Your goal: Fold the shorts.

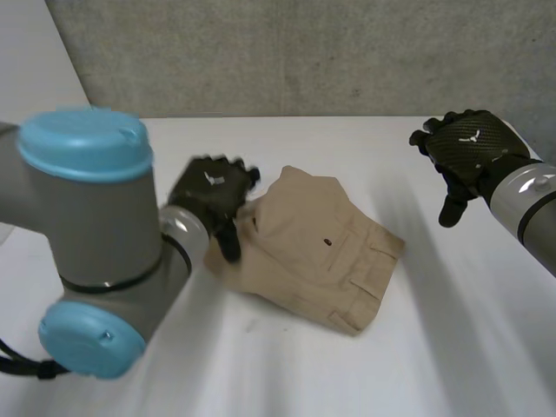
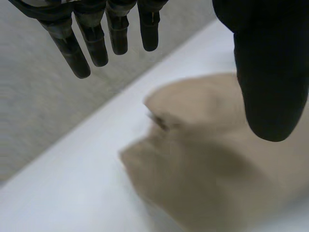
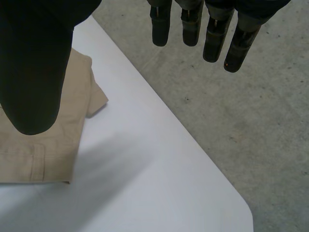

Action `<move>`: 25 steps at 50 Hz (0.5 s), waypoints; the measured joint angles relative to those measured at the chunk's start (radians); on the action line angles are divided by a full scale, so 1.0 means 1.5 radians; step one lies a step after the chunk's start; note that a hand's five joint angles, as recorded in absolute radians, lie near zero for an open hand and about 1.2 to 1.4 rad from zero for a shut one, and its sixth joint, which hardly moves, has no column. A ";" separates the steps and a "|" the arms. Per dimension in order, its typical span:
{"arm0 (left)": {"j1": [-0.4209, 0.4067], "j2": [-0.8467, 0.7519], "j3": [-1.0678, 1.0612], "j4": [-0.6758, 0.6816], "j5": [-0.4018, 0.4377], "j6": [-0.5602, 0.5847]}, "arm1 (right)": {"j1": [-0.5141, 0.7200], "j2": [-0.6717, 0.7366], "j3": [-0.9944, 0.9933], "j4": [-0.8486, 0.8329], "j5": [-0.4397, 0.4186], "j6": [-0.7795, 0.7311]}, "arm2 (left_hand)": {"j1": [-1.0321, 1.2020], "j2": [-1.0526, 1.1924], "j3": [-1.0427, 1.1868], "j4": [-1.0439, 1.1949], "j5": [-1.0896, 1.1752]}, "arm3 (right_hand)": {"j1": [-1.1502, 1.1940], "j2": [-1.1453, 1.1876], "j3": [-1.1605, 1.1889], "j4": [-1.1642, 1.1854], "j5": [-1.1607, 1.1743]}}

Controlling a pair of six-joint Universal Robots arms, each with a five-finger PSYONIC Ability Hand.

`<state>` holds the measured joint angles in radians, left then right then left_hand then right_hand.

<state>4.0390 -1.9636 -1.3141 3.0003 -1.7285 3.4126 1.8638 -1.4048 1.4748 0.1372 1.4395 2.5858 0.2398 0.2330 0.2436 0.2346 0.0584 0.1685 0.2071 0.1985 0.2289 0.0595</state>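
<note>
Tan shorts (image 1: 326, 252), folded, at the white table's (image 1: 469, 347) middle. Your left hand (image 1: 211, 195): over their left edge, fingers straight, spread, holding nothing. Your right hand (image 1: 469, 148): far right, well apart, fingers loose, empty.

No words or numbers to read here. Just a small white emblem (image 1: 211, 178) on the back of the left hand (image 1: 208, 200), another on the right hand (image 1: 460, 155), neither lettered.

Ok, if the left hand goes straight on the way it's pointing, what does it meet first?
Can't say for sure: depth is unclear, so it may meet the shorts, the white table beside them, or nothing near. The folded tan cloth shorts lie below and to the right of the left hand, whose fingers are straight and hold nothing.
</note>
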 measured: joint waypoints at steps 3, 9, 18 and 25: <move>0.016 0.007 0.009 0.024 0.000 0.001 | 0.000 0.000 -0.002 0.001 0.001 0.001 | 0.000 0.000 0.000 0.000 0.000 | 0.000 0.000 0.000 0.000 0.000; 0.035 -0.002 0.025 0.062 0.001 0.006 | 0.000 0.008 -0.009 0.010 0.002 0.035 | 0.000 0.000 0.000 0.000 0.000 | 0.000 0.000 0.000 0.000 0.000; 0.084 -0.068 0.056 0.069 0.027 0.010 | -0.017 0.036 -0.013 0.074 -0.036 0.206 | 0.000 0.000 0.000 0.000 0.000 | 0.000 0.000 0.000 0.000 0.000; 0.095 -0.096 0.044 0.026 0.065 0.012 | -0.011 0.045 0.034 0.099 -0.089 0.259 | 0.000 0.000 0.000 0.000 0.000 | 0.000 0.000 0.000 0.000 0.000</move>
<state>4.1810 -2.1078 -1.2484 3.0392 -1.6311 3.4306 1.8469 -1.3369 1.5256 0.2855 1.3063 2.9738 0.2399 0.2330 0.2437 0.2346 0.0584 0.1685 0.2071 0.1985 0.2289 0.0595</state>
